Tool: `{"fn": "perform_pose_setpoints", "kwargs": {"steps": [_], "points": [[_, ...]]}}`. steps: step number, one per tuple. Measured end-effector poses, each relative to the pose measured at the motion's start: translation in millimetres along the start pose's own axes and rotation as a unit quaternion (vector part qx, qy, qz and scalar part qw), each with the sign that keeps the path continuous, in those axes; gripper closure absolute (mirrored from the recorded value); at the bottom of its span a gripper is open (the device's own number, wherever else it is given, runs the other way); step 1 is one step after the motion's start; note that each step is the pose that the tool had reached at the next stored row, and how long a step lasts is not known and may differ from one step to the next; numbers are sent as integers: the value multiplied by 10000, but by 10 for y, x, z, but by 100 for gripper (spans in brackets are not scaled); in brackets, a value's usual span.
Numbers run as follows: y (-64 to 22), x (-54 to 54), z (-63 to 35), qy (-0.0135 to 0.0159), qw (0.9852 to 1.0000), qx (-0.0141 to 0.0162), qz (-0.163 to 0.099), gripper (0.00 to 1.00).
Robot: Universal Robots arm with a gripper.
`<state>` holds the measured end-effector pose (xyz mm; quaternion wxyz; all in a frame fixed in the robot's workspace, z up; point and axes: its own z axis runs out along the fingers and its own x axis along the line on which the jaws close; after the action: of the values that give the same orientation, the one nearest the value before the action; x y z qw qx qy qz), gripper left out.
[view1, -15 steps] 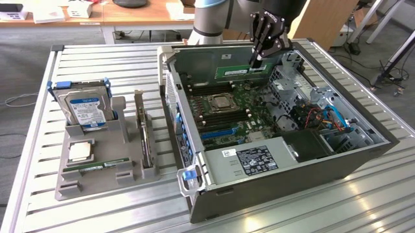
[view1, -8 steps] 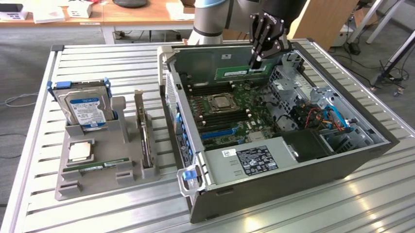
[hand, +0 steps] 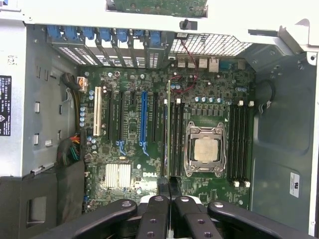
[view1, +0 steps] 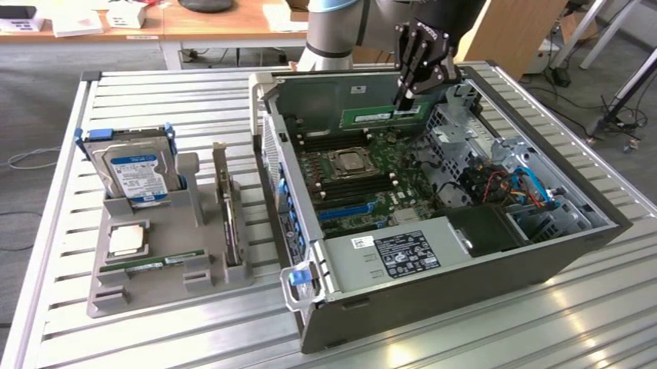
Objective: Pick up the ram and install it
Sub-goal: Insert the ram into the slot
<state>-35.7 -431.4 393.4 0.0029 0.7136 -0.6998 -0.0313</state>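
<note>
One ram [view1: 375, 116] clamped in gripper [view1: 407, 98] | wrist: edge-on over motherboard [hand: 129, 149] | exterior: hard drive [view1: 138, 173] in tray [view1: 154, 296]

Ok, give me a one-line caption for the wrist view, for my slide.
Claw shut on the ram, held edge-on over the motherboard inside the open computer case.

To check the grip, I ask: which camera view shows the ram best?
The exterior view: the ram shows its long green side, held by the gripper. The wrist view shows the ram edge-on, a thin line over the motherboard.
</note>
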Motion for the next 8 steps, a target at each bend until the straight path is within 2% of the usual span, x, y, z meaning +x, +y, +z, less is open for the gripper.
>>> {"fn": "perform_pose_setpoints", "kwargs": {"steps": [8], "points": [[-2,2,41,-5,10000,0,0,88]]}}
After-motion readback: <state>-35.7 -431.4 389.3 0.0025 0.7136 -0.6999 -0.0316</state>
